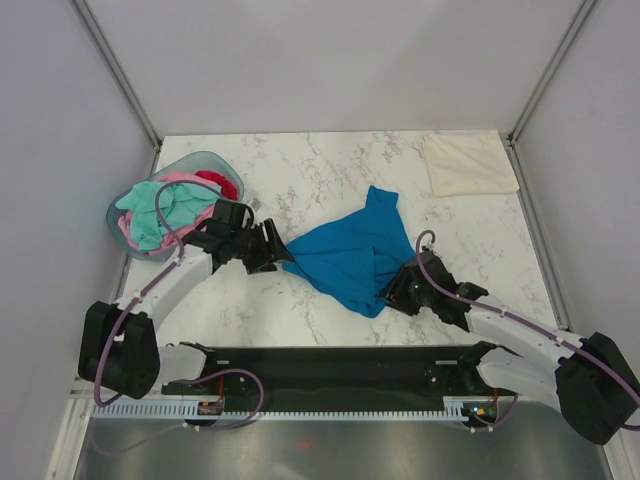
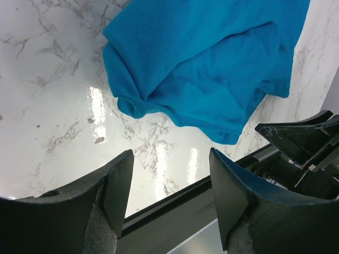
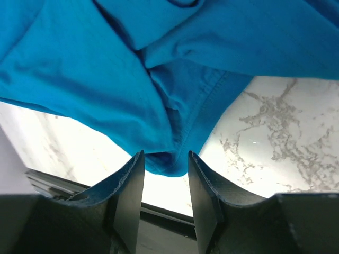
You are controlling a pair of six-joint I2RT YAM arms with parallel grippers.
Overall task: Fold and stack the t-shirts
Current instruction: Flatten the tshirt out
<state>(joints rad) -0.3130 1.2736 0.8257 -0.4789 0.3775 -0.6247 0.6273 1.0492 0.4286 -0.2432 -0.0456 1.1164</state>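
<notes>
A bright blue t-shirt (image 1: 350,255) lies crumpled on the marble table's middle. It also shows in the left wrist view (image 2: 212,63) and the right wrist view (image 3: 132,69). My left gripper (image 1: 275,250) (image 2: 169,185) is open and empty, just off the shirt's left edge. My right gripper (image 1: 392,290) (image 3: 165,164) is open at the shirt's near right edge, with the hem bulging between its fingertips. A folded cream t-shirt (image 1: 468,165) lies at the back right. Mint green (image 1: 160,210), pink (image 1: 185,180) and red (image 1: 222,185) shirts fill the basket.
The pale blue-grey oval basket (image 1: 118,222) stands at the left edge, right behind my left arm. The black rail (image 1: 330,365) runs along the table's near edge. White walls close in the table on three sides. The right arm (image 2: 302,143) shows in the left wrist view.
</notes>
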